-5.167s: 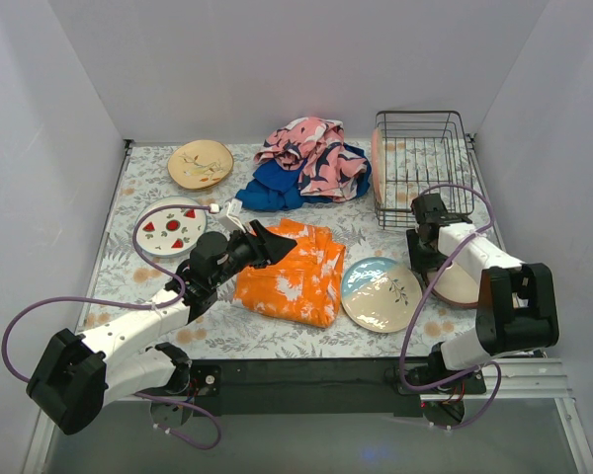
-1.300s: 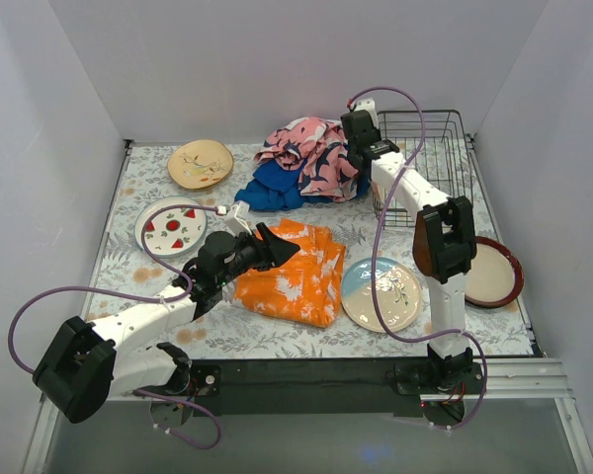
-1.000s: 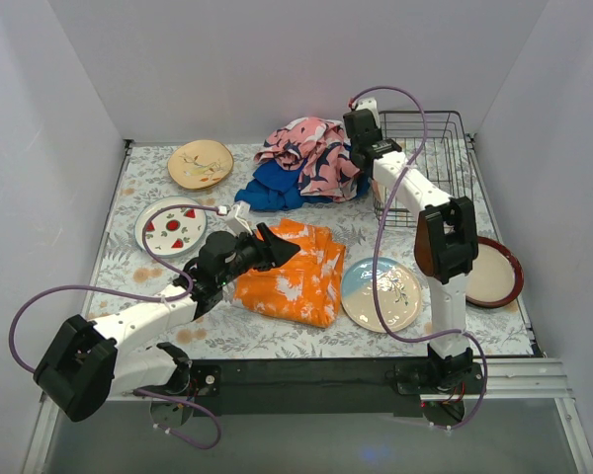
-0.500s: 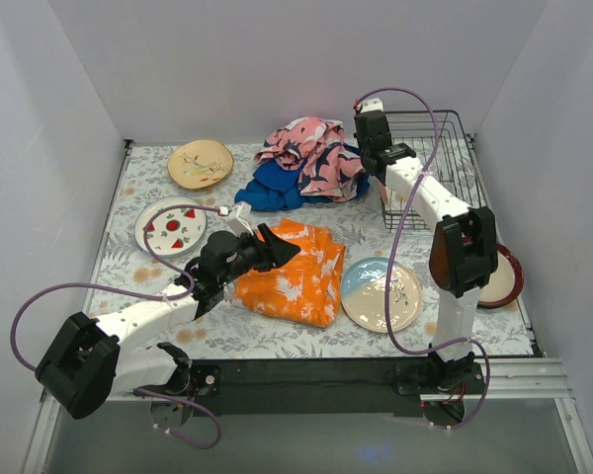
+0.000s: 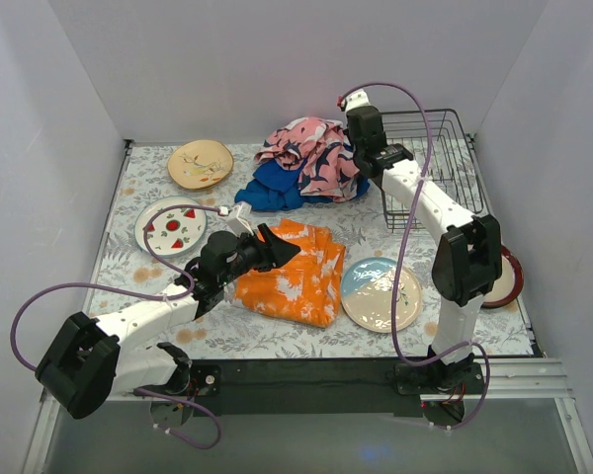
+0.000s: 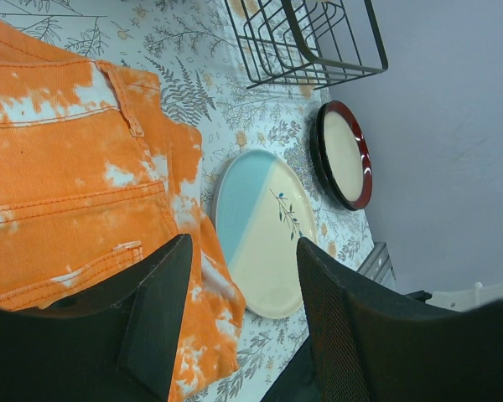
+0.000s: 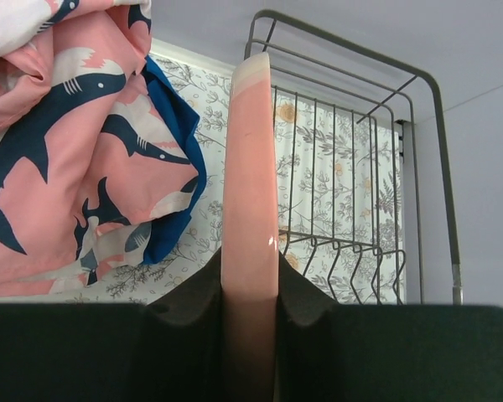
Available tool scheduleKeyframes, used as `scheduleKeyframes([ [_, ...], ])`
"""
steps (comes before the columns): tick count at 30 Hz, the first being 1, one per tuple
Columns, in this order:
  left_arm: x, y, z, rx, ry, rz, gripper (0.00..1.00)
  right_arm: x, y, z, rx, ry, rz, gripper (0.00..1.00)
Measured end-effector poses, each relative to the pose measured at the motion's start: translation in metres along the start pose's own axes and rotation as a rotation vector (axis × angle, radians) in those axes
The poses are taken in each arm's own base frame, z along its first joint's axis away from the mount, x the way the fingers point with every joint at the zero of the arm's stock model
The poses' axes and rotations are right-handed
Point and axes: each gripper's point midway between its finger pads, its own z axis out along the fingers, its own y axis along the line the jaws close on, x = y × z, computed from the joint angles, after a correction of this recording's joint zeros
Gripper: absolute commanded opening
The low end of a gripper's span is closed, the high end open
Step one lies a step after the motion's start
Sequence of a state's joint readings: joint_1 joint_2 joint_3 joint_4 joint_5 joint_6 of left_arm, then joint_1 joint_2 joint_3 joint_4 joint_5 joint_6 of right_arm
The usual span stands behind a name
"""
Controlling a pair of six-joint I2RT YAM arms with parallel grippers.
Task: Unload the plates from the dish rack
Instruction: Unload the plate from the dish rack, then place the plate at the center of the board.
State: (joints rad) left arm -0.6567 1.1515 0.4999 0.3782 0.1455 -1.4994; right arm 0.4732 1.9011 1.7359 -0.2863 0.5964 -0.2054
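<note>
My right gripper [image 7: 250, 272] is shut on the rim of a pink plate [image 7: 250, 167], which stands edge-on at the left side of the dark wire dish rack [image 7: 352, 109]. In the top view the right gripper [image 5: 368, 148] is at the left end of the rack [image 5: 435, 163]. Lying on the table are a tan leafy plate [image 5: 200, 163], a watermelon-print plate [image 5: 170, 225], a blue-cream plate [image 5: 381, 293] and a red-rimmed plate [image 5: 504, 278]. My left gripper [image 5: 272, 247] is open and empty above the orange cloth [image 5: 292, 269]. No striped plate shows.
A heap of pink and blue cloths [image 5: 306, 163] lies just left of the rack. The left wrist view shows the orange cloth [image 6: 67, 167], the blue-cream plate [image 6: 264, 230], the red-rimmed plate [image 6: 344, 155] and the rack [image 6: 306, 42]. Walls close in the back and sides.
My right arm has left the red-rimmed plate at the right and reached the rack's left end, where it now grips the pink plate. The left arm has barely moved.
</note>
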Motion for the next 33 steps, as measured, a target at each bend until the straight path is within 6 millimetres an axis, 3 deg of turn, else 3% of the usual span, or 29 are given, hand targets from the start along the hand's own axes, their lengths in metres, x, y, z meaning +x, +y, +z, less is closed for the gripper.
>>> scheduleKeyframes([
  [15,-0.001,0.0,0.0,-0.002,-0.005,-0.009,0.52,-0.022,0.006,-0.024,0.073,-0.051,-0.203,0.01],
  [24,-0.01,-0.001,-0.008,-0.034,-0.043,-0.082,0.56,-0.033,0.014,-0.056,0.146,-0.144,-0.37,0.01],
  [28,-0.045,-0.028,-0.03,-0.014,-0.118,-0.121,0.58,-0.026,0.015,-0.071,0.164,-0.165,-0.436,0.01],
  [31,-0.095,-0.074,-0.057,0.046,-0.242,-0.1,0.61,-0.023,0.014,-0.084,0.184,-0.197,-0.494,0.01],
  [33,-0.135,-0.113,-0.087,0.091,-0.341,-0.067,0.61,-0.022,0.018,-0.098,0.206,-0.228,-0.546,0.01],
])
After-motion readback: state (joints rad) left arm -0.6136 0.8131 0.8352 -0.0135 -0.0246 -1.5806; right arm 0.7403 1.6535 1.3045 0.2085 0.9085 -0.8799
